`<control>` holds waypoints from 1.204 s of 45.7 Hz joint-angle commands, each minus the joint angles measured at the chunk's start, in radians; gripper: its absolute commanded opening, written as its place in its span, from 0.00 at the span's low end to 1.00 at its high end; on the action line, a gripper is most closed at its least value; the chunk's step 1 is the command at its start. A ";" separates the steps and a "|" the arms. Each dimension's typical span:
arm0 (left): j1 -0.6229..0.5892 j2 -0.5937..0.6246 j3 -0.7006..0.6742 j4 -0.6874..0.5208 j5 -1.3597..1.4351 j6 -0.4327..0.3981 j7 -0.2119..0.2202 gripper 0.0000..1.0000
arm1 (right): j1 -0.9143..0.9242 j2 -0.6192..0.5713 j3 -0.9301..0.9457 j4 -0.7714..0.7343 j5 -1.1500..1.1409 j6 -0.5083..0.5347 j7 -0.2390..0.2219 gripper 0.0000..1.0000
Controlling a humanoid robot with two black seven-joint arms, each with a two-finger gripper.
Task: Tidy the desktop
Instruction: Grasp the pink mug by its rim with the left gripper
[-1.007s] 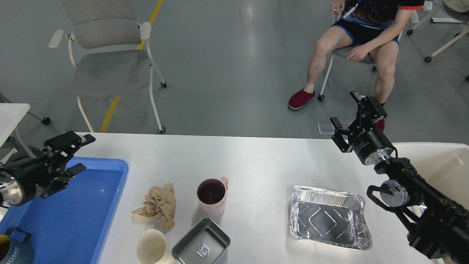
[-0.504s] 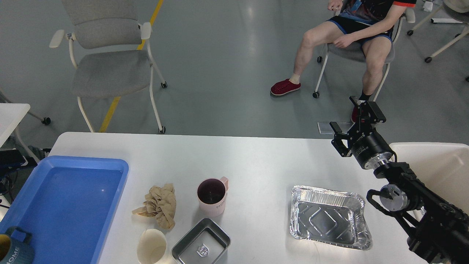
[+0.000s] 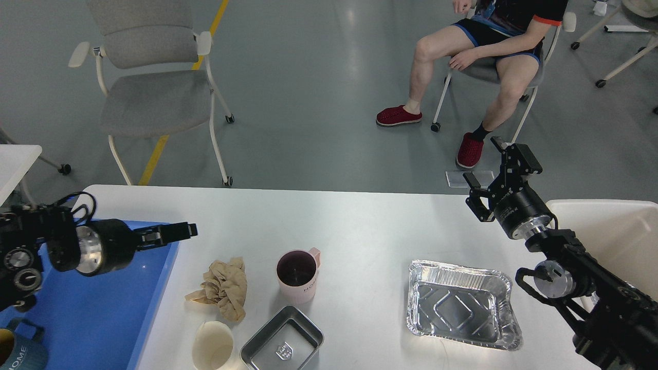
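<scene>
The white desktop (image 3: 360,226) holds a crumpled brown paper (image 3: 222,288), a pink mug (image 3: 298,275), a paper cup (image 3: 213,345) lying at the front edge, a small metal tin (image 3: 281,341) and an empty foil tray (image 3: 462,311). A blue tray (image 3: 77,308) lies at the left with a dark mug (image 3: 20,352) in its near corner. My left gripper (image 3: 172,234) points right over the tray's right rim, above and left of the paper; its fingers overlap side-on. My right gripper (image 3: 496,164) is open and empty over the desktop's far right edge.
A white bin (image 3: 617,231) stands at the desktop's right end. A small white side table (image 3: 15,159) shows at far left. A grey chair (image 3: 154,92) and a seated person (image 3: 478,56) are on the floor beyond the desktop.
My left arm almost left the view, then came back, now turned to point right over the tray's rim. The seated person shifted left and back. My right gripper barely moved.
</scene>
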State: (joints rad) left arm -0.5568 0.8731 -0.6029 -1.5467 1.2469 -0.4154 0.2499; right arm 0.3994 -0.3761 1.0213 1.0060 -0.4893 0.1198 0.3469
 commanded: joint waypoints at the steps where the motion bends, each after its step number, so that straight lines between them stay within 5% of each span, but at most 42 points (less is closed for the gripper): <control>1: -0.158 -0.135 0.159 0.121 0.009 -0.006 0.002 0.92 | -0.002 -0.003 0.000 0.002 0.000 0.000 0.000 1.00; 24: -0.239 -0.442 0.325 0.330 0.013 -0.005 -0.001 0.88 | -0.014 -0.015 0.005 0.002 0.000 -0.002 0.001 1.00; 38: -0.241 -0.539 0.348 0.461 0.013 -0.003 0.005 0.60 | -0.014 -0.029 0.006 0.000 0.000 0.000 0.001 1.00; 50: -0.238 -0.572 0.348 0.491 -0.004 -0.016 0.037 0.05 | -0.021 -0.029 0.008 0.000 0.000 0.000 0.001 1.00; 55: -0.238 -0.571 0.348 0.491 -0.003 -0.016 0.035 0.00 | -0.021 -0.029 0.008 -0.001 0.000 -0.002 0.001 1.00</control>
State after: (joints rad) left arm -0.7950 0.3014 -0.2546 -1.0546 1.2440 -0.4287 0.2826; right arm 0.3794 -0.4050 1.0289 1.0059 -0.4894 0.1197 0.3482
